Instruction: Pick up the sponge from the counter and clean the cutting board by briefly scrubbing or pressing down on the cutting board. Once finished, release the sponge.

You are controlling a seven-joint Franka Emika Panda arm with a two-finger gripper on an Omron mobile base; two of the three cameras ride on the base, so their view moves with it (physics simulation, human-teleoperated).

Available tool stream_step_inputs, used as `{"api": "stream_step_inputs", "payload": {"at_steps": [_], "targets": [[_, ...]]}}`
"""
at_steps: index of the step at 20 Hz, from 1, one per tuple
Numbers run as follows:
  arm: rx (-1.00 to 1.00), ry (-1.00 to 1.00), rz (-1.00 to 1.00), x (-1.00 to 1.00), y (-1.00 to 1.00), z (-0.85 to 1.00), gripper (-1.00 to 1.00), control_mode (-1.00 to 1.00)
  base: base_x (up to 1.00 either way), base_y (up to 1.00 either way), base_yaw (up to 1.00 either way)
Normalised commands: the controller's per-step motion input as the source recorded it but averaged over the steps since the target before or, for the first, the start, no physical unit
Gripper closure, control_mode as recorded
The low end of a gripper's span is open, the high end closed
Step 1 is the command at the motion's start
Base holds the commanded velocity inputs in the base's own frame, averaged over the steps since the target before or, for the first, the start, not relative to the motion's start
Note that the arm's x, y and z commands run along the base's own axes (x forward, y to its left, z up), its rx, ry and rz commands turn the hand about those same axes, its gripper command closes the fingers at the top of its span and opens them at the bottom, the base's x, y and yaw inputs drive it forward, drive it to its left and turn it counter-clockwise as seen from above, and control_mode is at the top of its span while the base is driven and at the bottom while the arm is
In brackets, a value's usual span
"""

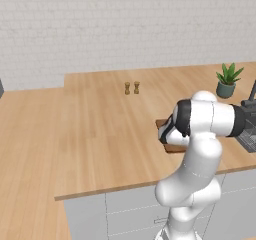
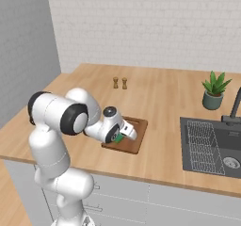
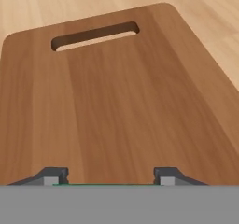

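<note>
Plainly, the pincer (image 2: 123,136) is clamped on the sponge (image 2: 119,138) low over the cutting board (image 2: 134,140), centre frame in the right base view; pressing off-square could skid the board across the desk (image 2: 155,98) or squeeze the sponge loose. Its long axis runs toward the slot handle (image 3: 95,35), upper frame in the hand view.

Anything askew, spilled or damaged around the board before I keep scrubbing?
Nothing stands out. The cutting board lies flat on the counter, unmarked, with the claw shut on the sponge over it. The two small shakers and the potted plant stand upright; no spill shows.
</note>
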Motion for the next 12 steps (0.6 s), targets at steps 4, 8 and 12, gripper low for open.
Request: {"api": "stream_step_inputs", "payload": {"at_steps": [4,8,12], "targets": [[0.0,0.0,-0.05,0.33,0.0,0.0,1.0,-1.0,0.0,0.0,0.0],[0.0,0.0,-0.02,0.25,-0.02,0.0,1.0,-1.0,0.0,0.0,0.0],[0.0,0.0,0.0,0.26,-0.04,0.0,1.0,-1.0,0.0,0.0,0.0]]}}
